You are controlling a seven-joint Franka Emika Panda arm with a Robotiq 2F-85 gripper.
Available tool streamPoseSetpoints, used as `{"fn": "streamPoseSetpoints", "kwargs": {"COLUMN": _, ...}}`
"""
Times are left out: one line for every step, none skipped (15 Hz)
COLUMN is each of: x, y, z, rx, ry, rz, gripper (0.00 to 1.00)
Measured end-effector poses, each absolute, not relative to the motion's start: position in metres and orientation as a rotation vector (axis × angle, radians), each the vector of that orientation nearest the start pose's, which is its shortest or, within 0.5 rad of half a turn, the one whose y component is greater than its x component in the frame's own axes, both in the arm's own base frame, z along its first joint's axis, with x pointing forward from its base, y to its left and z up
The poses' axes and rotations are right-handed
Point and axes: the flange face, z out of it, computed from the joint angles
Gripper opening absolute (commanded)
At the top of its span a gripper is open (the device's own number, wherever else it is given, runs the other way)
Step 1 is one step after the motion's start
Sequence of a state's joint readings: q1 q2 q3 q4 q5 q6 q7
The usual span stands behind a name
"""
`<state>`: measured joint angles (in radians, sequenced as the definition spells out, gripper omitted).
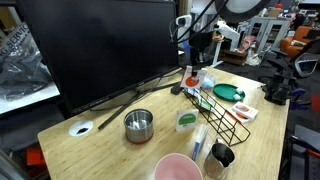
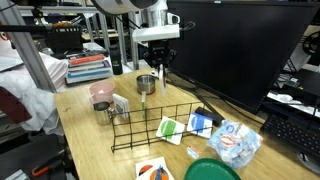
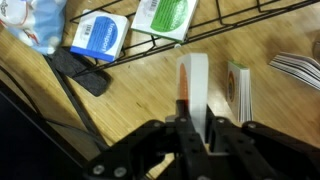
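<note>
My gripper (image 3: pixel 196 124) is shut on a thin white flat thing with an orange-red edge (image 3: pixel 193 82), which stands on edge between the fingers. In both exterior views the gripper (image 1: pixel 196 63) (image 2: pixel 157 62) hangs above the wooden table (image 1: pixel 100 150), with the held thing (image 1: pixel 192 77) (image 2: pixel 158 76) pointing down. It is beside the monitor's stand and close to the end of a black wire rack (image 1: pixel 226 113) (image 2: pixel 160 127). Below the gripper in the wrist view is bare wood, with a small card (image 3: pixel 238 88) standing just to the right.
A big dark monitor (image 1: pixel 100 45) (image 2: pixel 240 45) stands behind. A metal pot (image 1: pixel 138 124) (image 2: pixel 146 83), pink bowl (image 1: pixel 177 168) (image 2: pixel 101 93), green plate (image 1: pixel 226 93), green packet (image 3: pixel 165 15), blue-white packet (image 3: pixel 98 37) and crinkly plastic bag (image 2: pixel 238 140) lie around the rack.
</note>
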<state>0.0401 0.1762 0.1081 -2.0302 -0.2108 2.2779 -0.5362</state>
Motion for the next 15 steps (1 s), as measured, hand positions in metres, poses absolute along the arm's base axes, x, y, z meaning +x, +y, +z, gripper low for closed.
{"fn": "streamPoseSetpoints", "kwargs": {"x": 0.585, "y": 0.088, "z": 0.368, "rx": -3.015, "ry": -1.335, "rz": -0.073, "gripper": 0.04}}
{"fn": "streamPoseSetpoints", "kwargs": {"x": 0.585, "y": 0.094, "z": 0.365, "rx": -3.005, "ry": -1.361, "rz": -0.071, "gripper": 0.04}}
{"fn": "streamPoseSetpoints", "kwargs": {"x": 0.587, "y": 0.100, "z": 0.361, "rx": -2.997, "ry": -1.383, "rz": -0.063, "gripper": 0.04}}
{"fn": "streamPoseSetpoints", "kwargs": {"x": 0.591, "y": 0.104, "z": 0.356, "rx": -2.991, "ry": -1.399, "rz": -0.055, "gripper": 0.04}}
{"fn": "streamPoseSetpoints", "kwargs": {"x": 0.595, "y": 0.106, "z": 0.349, "rx": -2.986, "ry": -1.409, "rz": -0.044, "gripper": 0.04}}
{"fn": "streamPoseSetpoints", "kwargs": {"x": 0.601, "y": 0.107, "z": 0.342, "rx": -2.983, "ry": -1.414, "rz": -0.034, "gripper": 0.04}}
{"fn": "streamPoseSetpoints", "kwargs": {"x": 0.608, "y": 0.107, "z": 0.334, "rx": -2.980, "ry": -1.414, "rz": -0.025, "gripper": 0.04}}
{"fn": "streamPoseSetpoints", "kwargs": {"x": 0.614, "y": 0.107, "z": 0.327, "rx": -2.976, "ry": -1.413, "rz": -0.017, "gripper": 0.04}}
{"fn": "streamPoseSetpoints", "kwargs": {"x": 0.621, "y": 0.106, "z": 0.319, "rx": -2.971, "ry": -1.413, "rz": -0.008, "gripper": 0.04}}
{"fn": "streamPoseSetpoints", "kwargs": {"x": 0.628, "y": 0.105, "z": 0.310, "rx": -2.966, "ry": -1.413, "rz": 0.004, "gripper": 0.04}}
{"fn": "streamPoseSetpoints", "kwargs": {"x": 0.635, "y": 0.103, "z": 0.302, "rx": -2.962, "ry": -1.413, "rz": 0.016, "gripper": 0.04}}
{"fn": "streamPoseSetpoints", "kwargs": {"x": 0.640, "y": 0.101, "z": 0.293, "rx": -2.958, "ry": -1.409, "rz": 0.031, "gripper": 0.04}}
{"fn": "streamPoseSetpoints", "kwargs": {"x": 0.645, "y": 0.099, "z": 0.284, "rx": -2.955, "ry": -1.403, "rz": 0.049, "gripper": 0.04}}
{"fn": "streamPoseSetpoints", "kwargs": {"x": 0.649, "y": 0.097, "z": 0.275, "rx": -2.954, "ry": -1.394, "rz": 0.068, "gripper": 0.04}}
{"fn": "streamPoseSetpoints", "kwargs": {"x": 0.653, "y": 0.094, "z": 0.267, "rx": -2.953, "ry": -1.384, "rz": 0.096, "gripper": 0.04}}
